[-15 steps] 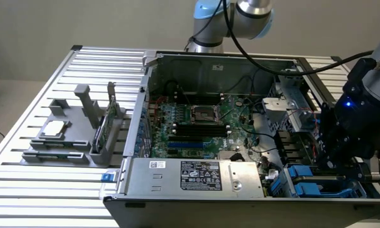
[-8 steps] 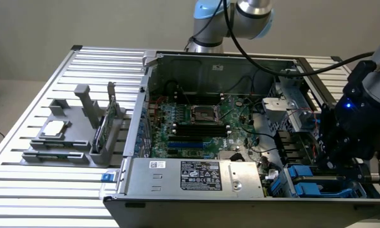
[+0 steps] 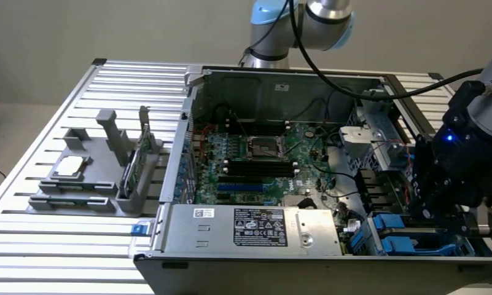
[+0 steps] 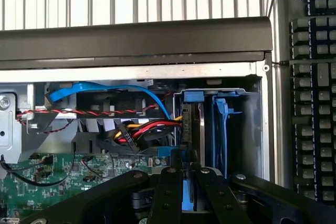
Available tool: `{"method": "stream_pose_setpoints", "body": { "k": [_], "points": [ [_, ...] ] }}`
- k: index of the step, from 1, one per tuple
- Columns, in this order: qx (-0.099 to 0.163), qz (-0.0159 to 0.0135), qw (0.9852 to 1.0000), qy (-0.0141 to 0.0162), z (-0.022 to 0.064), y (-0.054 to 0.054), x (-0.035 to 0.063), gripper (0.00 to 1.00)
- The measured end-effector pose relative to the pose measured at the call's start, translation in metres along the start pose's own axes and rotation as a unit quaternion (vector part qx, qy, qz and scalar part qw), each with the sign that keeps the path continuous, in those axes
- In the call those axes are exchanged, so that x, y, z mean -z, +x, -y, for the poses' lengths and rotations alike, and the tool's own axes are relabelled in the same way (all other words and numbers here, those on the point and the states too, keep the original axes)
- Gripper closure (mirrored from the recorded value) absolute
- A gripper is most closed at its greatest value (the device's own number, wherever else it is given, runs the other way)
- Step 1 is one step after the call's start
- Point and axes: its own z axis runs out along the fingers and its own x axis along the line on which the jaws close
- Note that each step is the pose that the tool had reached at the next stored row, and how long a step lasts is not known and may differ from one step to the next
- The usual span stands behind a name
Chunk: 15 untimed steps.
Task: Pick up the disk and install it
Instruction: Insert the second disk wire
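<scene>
I am gripping the disk [image 4: 185,184] by its bright blue rail, my jaws drawn close together and clamped on it, with the blue plastic showing between the two black fingers [image 4: 169,192]. I am holding it on edge at the mouth of the drive bay [image 4: 252,129], in the corner of the computer case [image 3: 254,270] that is lying nearest the table's edge on the exterior view's right. Just beyond the disk, a second blue carrier [image 4: 223,124] is standing upright in the same bay. A bundle of red, yellow and black wires [image 4: 147,128] is running up to the bay from the side, and a flat blue cable [image 4: 121,90] is arching over them. A corner of the green motherboard [image 3: 254,160] is showing beside my jaws. The silver power supply [image 3: 254,227] with its white label is sitting along the case's near wall, just beside the bay. The case is lying open on the slatted metal table [image 3: 66,258]. Near the table's edge on the exterior view's left, well apart from the case, a grey holder [image 3: 74,200] is carrying a small square silver chip [image 3: 71,166] lying flat and a thin green card [image 3: 135,163] standing upright in a slot. A black keyboard [image 4: 312,77] is lying just outside the case wall next to the bay
</scene>
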Motion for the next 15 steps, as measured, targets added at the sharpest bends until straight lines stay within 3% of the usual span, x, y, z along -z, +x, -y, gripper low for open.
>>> {"method": "stream_pose_setpoints", "body": {
  "k": [6, 15],
  "points": [
    [0.0, -0.0036, 1.0, 0.0002, -0.0007, -0.0005, -0.0013, 0.84],
    [-0.001, -0.0057, 1.0, 0.0018, -0.003, -0.0015, 0.0019, 0.84]
  ]
}}
